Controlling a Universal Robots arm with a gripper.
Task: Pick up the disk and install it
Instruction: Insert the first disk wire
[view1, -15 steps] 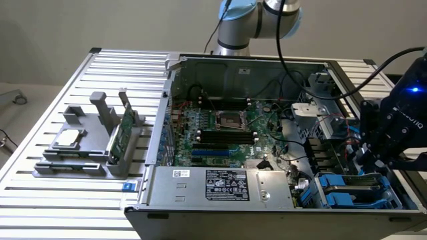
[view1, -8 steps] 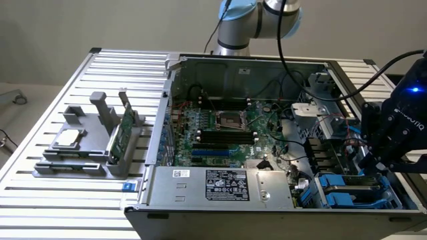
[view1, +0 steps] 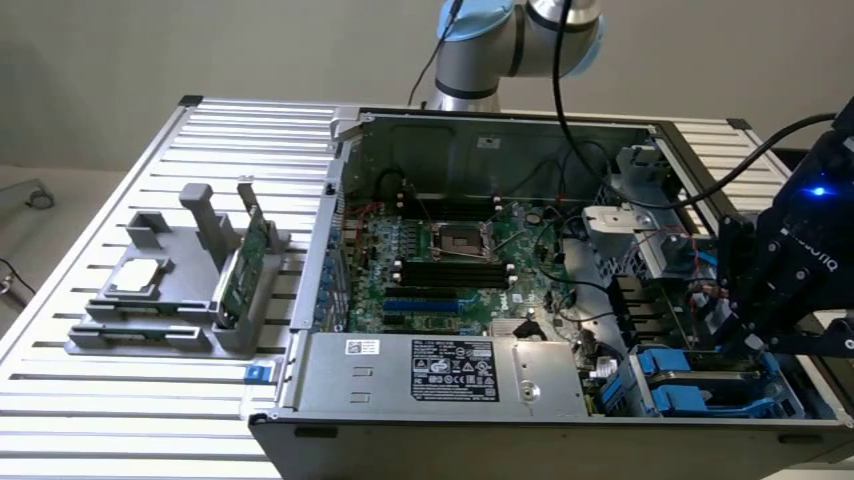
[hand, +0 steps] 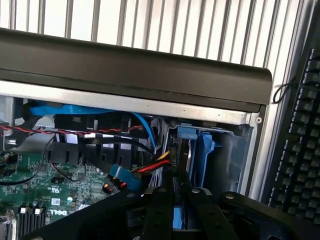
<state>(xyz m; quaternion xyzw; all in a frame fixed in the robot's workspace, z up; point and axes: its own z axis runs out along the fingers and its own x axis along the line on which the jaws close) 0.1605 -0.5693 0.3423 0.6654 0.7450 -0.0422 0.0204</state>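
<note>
Gripper: we see the gripper low inside the open computer case, at the drive bays on the exterior view's right; in the wrist view its black fingers stand close together, clamped on a thin upright edge with blue showing between them.
Disk: we take that edge for the disk, standing on edge in the bay beside a blue carrier rail; its label is hidden.
Case: it lies open on the slatted table, motherboard exposed.
Holder: a grey fixture sits well apart on the exterior view's left, with a green card and a small silver chip.
Keyboard: a black keyboard lies beside the case.
</note>
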